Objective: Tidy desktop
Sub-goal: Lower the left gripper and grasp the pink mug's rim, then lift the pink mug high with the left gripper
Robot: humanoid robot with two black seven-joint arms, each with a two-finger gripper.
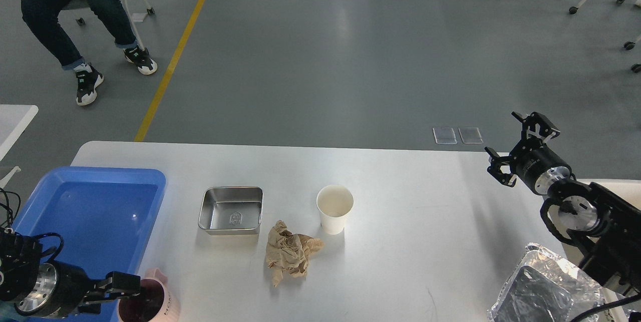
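The white desktop (410,222) carries a blue tray (90,212) at the left, a square steel dish (230,210), a white paper cup (334,208), a crumpled brown paper (289,254) and a pink mug (150,302) at the front left edge. My left gripper (117,293) is low at the front left; its fingers look apart, and the upper finger (125,281) reaches the mug's left rim. My right gripper (518,144) is open and empty, above the table's far right edge.
A foil-lined black container (538,289) lies at the front right corner, under my right arm. A small white side table (15,121) stands at the far left. A seated person (75,16) is on the floor beyond, by a yellow line.
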